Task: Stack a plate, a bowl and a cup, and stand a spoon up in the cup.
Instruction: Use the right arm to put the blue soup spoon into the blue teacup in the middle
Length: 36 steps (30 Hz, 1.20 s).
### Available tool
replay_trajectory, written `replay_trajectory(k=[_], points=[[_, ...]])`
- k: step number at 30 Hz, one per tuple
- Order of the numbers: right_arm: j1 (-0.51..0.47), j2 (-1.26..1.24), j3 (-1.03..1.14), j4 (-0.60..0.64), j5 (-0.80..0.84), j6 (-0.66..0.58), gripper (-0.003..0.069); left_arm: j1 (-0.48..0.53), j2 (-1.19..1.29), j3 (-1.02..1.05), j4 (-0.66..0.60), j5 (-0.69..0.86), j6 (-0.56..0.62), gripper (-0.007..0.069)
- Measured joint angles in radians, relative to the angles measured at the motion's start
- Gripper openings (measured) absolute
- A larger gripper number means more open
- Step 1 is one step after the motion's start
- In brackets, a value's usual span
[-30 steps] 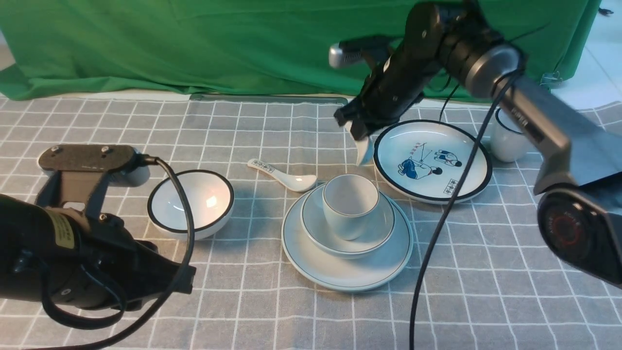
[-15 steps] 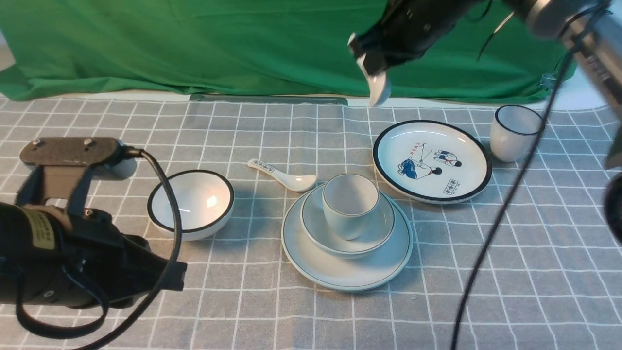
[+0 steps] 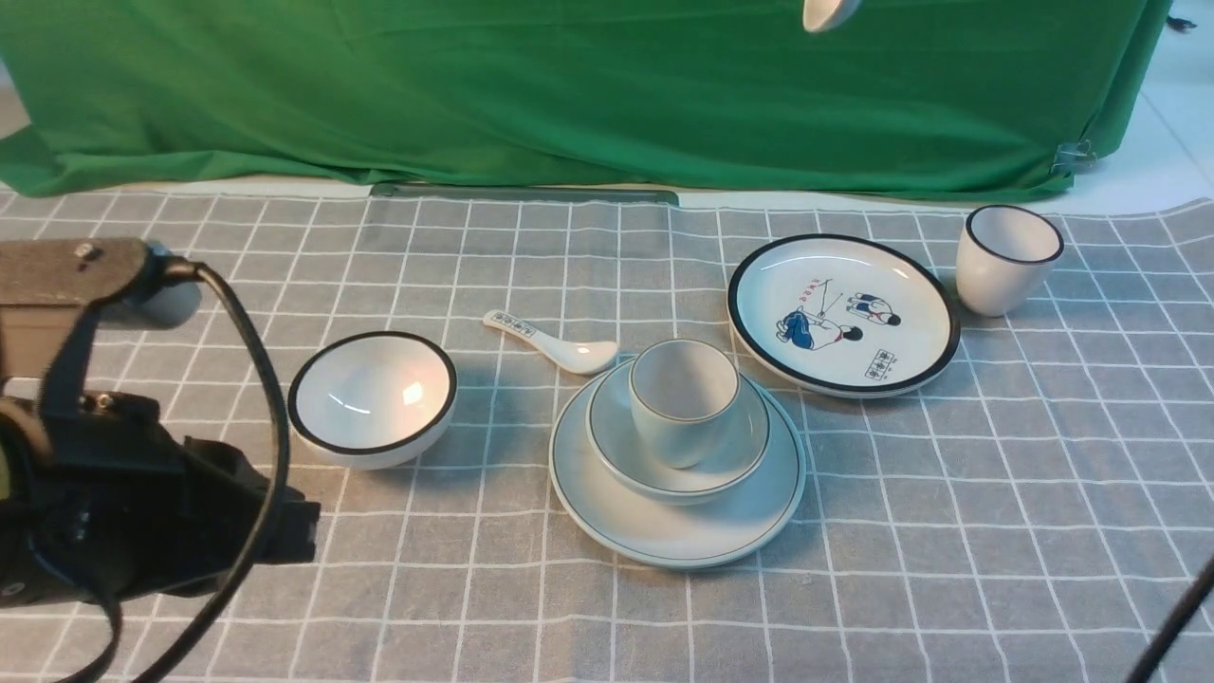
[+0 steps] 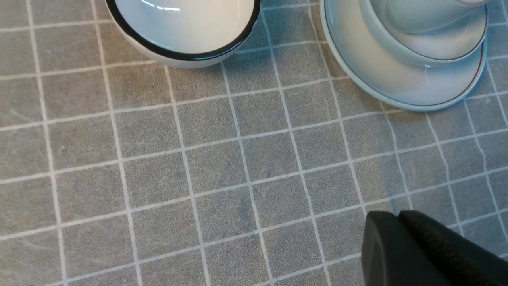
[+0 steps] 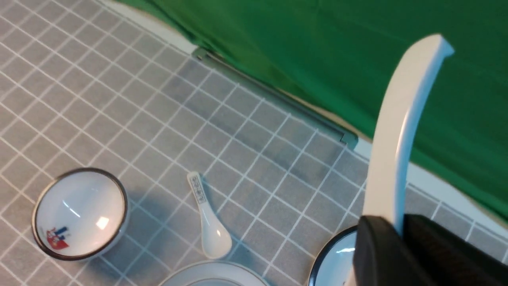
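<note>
The pale plate [image 3: 664, 536] carries the shallow bowl [image 3: 616, 446], and the cup [image 3: 685, 394] stands upright in the bowl, mid-table. The stack also shows in the left wrist view: plate [image 4: 381, 79], bowl [image 4: 428, 51], cup [image 4: 416, 16]. My right gripper [image 5: 399, 224] is shut on the plain white spoon [image 5: 401, 131], high above the table. In the front view only the spoon's scoop end [image 3: 827, 11] shows, at the top edge. My left gripper [image 4: 397, 216] is shut and empty, low at the near left [image 3: 294, 531], well clear of the stack.
A black-rimmed bowl [image 3: 372, 398] sits left of the stack. A spoon with printed handle marks [image 3: 555, 343] lies behind the stack's left side. A cartoon plate [image 3: 844, 313] and a whiter cup [image 3: 1007, 258] stand at the back right. Green cloth hangs behind.
My right arm has risen with the spoon, from just behind the cup up out of the front view's top. My left arm has risen a little.
</note>
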Motion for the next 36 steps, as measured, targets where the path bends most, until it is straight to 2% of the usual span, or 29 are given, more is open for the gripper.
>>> replay_trajectory(k=[6, 10, 15, 20, 22, 28, 36], points=[[0.011, -0.101, 0.095, 0.005, -0.014, 0.0, 0.0084, 0.0, -0.045, 0.0, 0.0, 0.001, 0.0, 0.0009], [0.014, -0.228, 0.389, 0.005, -0.187, -0.008, 0.0084, 0.0, -0.057, 0.0, 0.0, 0.009, 0.0, 0.0009], [0.022, -0.453, 0.965, 0.004, -0.702, -0.02, 0.0084, 0.0, -0.057, 0.0, 0.0, 0.011, -0.004, 0.0009], [0.095, -0.605, 1.499, 0.002, -1.404, -0.036, 0.0084, 0.0, -0.057, 0.0, 0.008, 0.01, 0.003, 0.0009], [0.129, -0.592, 1.594, 0.001, -1.526, -0.037, 0.0084, 0.0, -0.057, 0.0, 0.021, 0.009, 0.002, 0.0009], [0.192, -0.466, 1.655, -0.007, -1.686, -0.038, 0.0084, 0.0, -0.057, 0.0, 0.047, 0.008, 0.002, 0.0009], [0.219, -0.292, 1.656, -0.027, -1.922, -0.029, 0.0084, 0.0, -0.057, 0.0, 0.049, 0.008, 0.0, 0.0009]])
